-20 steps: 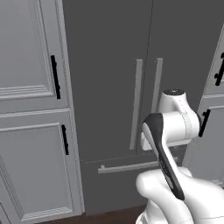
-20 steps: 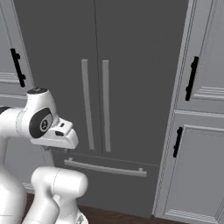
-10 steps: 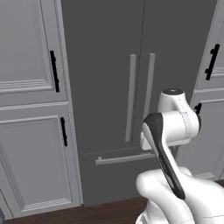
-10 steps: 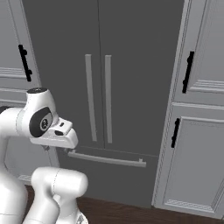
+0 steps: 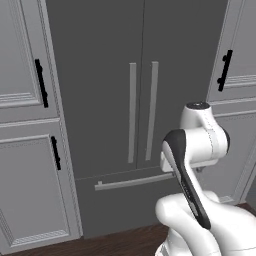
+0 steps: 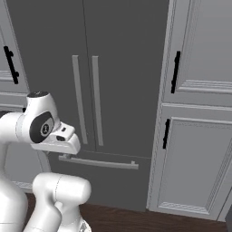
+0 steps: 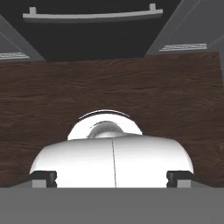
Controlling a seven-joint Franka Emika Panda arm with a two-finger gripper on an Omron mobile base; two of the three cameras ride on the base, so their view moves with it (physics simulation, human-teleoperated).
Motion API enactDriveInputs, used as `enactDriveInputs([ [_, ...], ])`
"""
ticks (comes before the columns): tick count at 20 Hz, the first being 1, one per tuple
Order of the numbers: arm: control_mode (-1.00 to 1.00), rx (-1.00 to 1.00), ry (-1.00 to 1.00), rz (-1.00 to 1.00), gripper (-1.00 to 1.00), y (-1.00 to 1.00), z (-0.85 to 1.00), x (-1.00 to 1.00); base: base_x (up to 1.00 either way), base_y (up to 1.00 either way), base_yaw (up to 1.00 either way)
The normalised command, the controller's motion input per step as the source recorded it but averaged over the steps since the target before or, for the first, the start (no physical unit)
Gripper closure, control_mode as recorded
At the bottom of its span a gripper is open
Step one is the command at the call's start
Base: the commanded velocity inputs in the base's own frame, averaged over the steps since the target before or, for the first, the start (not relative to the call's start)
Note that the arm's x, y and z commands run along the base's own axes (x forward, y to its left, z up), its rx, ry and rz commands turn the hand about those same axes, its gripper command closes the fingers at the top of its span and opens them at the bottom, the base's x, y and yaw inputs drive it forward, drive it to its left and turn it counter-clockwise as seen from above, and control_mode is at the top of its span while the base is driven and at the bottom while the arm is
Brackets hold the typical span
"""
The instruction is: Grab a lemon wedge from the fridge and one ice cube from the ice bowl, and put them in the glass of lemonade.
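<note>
The fridge (image 5: pixel 100 75) (image 6: pixel 122 54) stands straight ahead, dark grey, both doors shut, with two pale vertical bar handles (image 5: pixel 142 110) side by side. Its drawer handle (image 7: pixel 92 16) runs across the top of the hand view. My arm is folded close to the base with the hand pointing down at the floor. My gripper (image 7: pixel 111 177) is open wide, and nothing is between its fingertips (image 7: pixel 43 177). The lemon wedge is hidden behind the shut doors. The ice bowl and the glass of lemonade are out of view.
Light grey panelled cabinets with black handles flank the fridge on the left (image 5: pixel 30 150) and on the right (image 6: pixel 195 158). A dark wood floor (image 7: pixel 109 87) lies between the base and the fridge drawer.
The base has moved: the fridge and cabinets have slid left in both base views. The arm holds the same folded pose, and the gripper stays open.
</note>
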Motion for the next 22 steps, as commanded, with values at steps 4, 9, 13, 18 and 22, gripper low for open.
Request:
enactDriveInputs([
  [4, 1.0, 0.0, 0.0, 0.0, -1.0, 0.0, 0.0, 0.0, 0.05, 0.0, 0.0],
  [9, 1.0, 0.0, 0.0, 0.0, -1.0, 0.0, 0.0, 0.0, 0.01, -0.06, 0.0],
  [13, 1.0, 0.0, 0.0, 0.0, -1.0, 0.0, 0.0, 0.0, 0.0, 0.0, 0.0],
  [18, -1.0, 0.0, -0.01, 0.01, -1.0, -0.02, 0.0, 0.09, 0.01, 0.0, 0.0],
  [22, -1.0, 0.03, -0.12, 0.16, -1.0, -0.19, 0.07, 0.59, 0.0, 0.0, 0.0],
])
